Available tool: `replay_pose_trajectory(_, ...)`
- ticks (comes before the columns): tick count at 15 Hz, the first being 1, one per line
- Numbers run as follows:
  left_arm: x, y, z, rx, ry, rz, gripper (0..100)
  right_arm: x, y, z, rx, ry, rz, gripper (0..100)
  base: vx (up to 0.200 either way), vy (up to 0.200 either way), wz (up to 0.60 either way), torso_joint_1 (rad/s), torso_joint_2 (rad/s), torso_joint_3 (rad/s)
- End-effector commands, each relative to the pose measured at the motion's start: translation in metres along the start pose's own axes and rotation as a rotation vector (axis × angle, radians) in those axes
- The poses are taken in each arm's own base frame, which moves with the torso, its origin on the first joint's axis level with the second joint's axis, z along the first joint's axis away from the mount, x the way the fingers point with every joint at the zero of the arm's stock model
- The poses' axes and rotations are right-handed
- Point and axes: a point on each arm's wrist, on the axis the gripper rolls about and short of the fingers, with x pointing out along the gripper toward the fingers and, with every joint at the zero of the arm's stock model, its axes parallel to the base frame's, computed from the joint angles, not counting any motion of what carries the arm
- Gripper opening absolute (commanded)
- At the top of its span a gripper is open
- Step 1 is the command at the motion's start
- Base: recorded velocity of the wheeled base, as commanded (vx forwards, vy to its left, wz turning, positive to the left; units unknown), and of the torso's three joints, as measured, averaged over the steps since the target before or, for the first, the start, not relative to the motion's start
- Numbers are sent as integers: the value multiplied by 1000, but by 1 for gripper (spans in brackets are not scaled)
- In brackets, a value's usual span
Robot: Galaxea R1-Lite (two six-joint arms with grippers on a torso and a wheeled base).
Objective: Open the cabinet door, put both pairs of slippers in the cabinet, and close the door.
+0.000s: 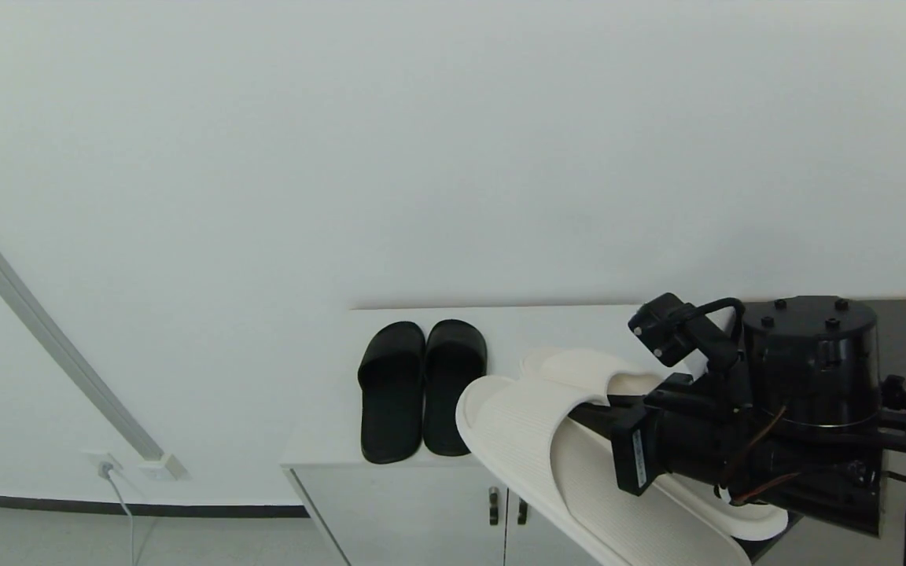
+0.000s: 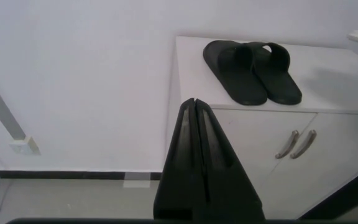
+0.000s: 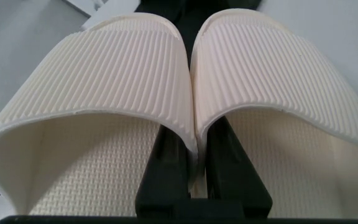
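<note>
White wall (image 1: 343, 157) is seen behind a low white cabinet (image 1: 579, 322), whose two doors (image 2: 253, 162) appear shut, with their handles (image 2: 296, 144) side by side at the middle seam.

The pair of white slippers (image 1: 532, 440) is held off the cabinet top by the right claw (image 3: 194, 180). Its fingers are pressed together on the two inner side walls, one finger inside each slipper, so that both are pinched as one bundle. The toes point ahead of the claw, towards the wall. The pair of black slippers (image 1: 421, 389) is set on the cabinet top, ahead of this claw and towards the robot's left, close to the lifted pair but apart from it.

The left claw (image 2: 194, 109) is pressed together on nothing. From it, the black pair is seen ahead and higher up, and the door handles ahead and somewhat to the right.

The step in hand is judged to be carrying the first pair. Since no door is open, a handle would have to be taken by the free left claw and the door swung wide before the white pair can be lowered inside.
</note>
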Motion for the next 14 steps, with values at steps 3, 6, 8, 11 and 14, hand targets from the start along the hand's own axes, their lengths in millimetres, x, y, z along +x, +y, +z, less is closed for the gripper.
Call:
replay_pose_trajectory(3,0,0,0,-1,0,1,0,-1,-1,-3,1,11,0,0,-200,0,0,-4,4,4)
replay_pose_trajectory(6,0,0,0,1,0,1,0,-2,0,-4,-3,-10,23,0,0,0,0,0,0,0)
replay_pose_trajectory(8,0,0,0,-1,0,1,0,-4,0,-7,-11,-5,25,0,0,0,0,0,0,0)
replay_pose_trajectory(11,0,0,0,-1,0,1,0,-4,0,-9,-26,1,26,0,0,0,0,0,0,0)
replay_pose_trajectory(14,0,0,0,-1,0,1,0,-5,2,-11,-28,8,33,0,0,0,0,0,0,0)
